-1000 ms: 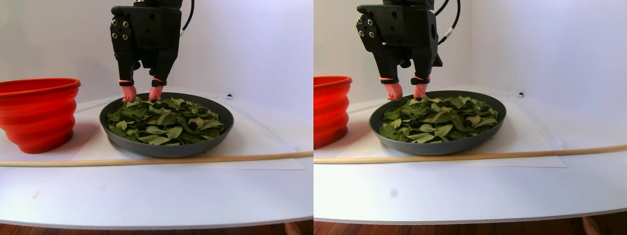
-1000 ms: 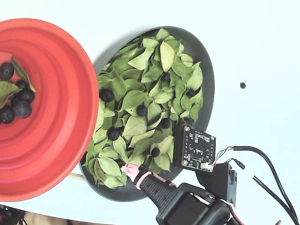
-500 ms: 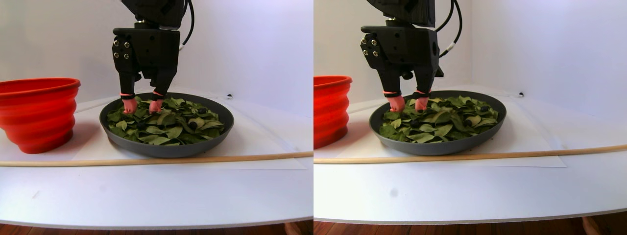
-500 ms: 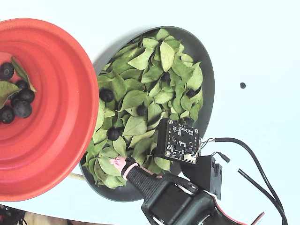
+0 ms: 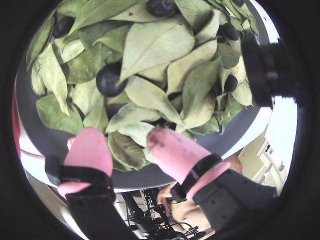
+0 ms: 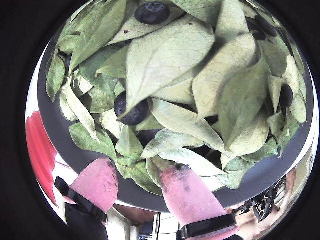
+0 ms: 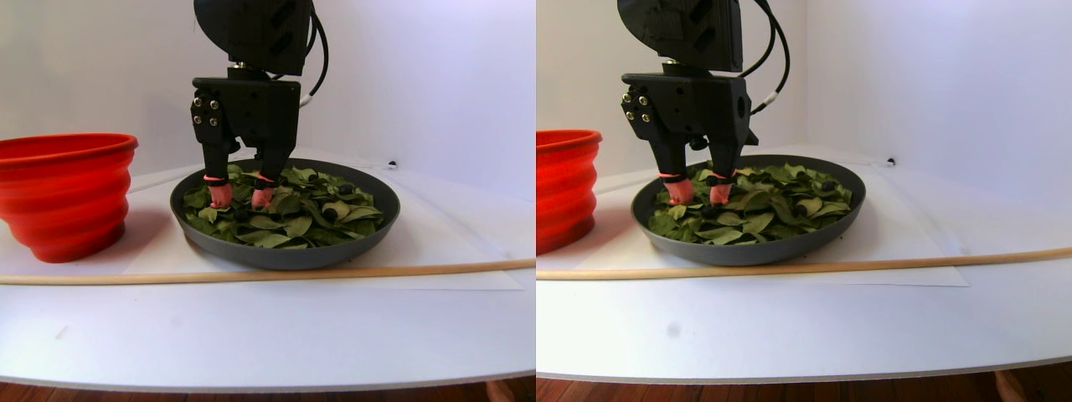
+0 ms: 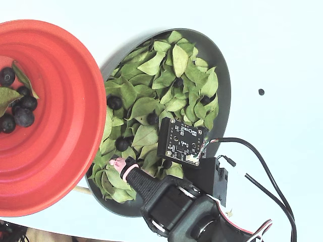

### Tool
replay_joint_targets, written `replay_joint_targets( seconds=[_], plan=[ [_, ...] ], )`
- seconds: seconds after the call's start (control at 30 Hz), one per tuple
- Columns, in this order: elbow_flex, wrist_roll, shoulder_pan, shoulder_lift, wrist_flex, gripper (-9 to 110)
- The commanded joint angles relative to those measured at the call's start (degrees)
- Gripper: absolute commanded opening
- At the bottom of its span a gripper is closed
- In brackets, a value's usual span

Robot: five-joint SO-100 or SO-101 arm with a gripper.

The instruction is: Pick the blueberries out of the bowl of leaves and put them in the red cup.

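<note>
Two pink-capped fingertips [image 6: 187, 192] of the gripper [image 5: 125, 150] sit apart, nothing between them but leaf; tips are down among the leaves [image 6: 170, 65] at approx 6 o'clock of the bowl [image 6: 57, 130] in both wrist views. Judgement: spread is kept so the fingers can straddle a berry before closing; low pose lets the tips dig under leaf cover.

Several blueberries [image 6: 131, 111] are visible in the bowl. Nearest one in a wrist view lies at approx 11 o'clock from the gap between the tips, half under a large pale leaf, not touched by either finger. Another berry [image 6: 152, 12] at 12 o'clock near mid-bowl. In the fixed view one berry [image 8: 122, 144] lies just beside the pink tip, at approx 1 o'clock from it; more toward bowl centre.

Red cup [image 8: 50, 116] overlaps the bowl edge at 9 o'clock in the fixed view and holds berries [image 8: 23, 117] plus a couple of stray leaves on its floor. So task is partway, judged from both vessels holding berries.

Berry look: round, blue-black, matte bloom, smaller than the leaves. Leaves: oval, pointed, light to mid green, clear midribs, loosely heaped, so berries are partly hidden.

Stereo pair view: gripper [image 7: 238, 198] vertical over the bowl's 9 o'clock side, a wooden rod [image 7: 251, 273] lying in front.
</note>
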Motion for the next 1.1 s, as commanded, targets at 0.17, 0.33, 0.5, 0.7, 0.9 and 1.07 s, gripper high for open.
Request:
replay_joint_targets(
  seconds=[0.17, 0.33, 0.5, 0.7, 0.9, 1.07],
  plan=[
    [-2.8, 1.4, -0.8, -2.0, -3.1, 17],
    [-4.5, 2.0, -0.9, -3.6, -4.0, 17],
    [-5.4, 2.7, -1.1, -4.4, -4.3, 17],
    [-6.1, 3.2, -1.3, -6.5, -5.9, 17],
    [-6.9, 3.5, -1.5, -8.0, -6.9, 17],
    [-7.3, 3.7, -1.5, -9.1, -7.7, 17]
  ],
)
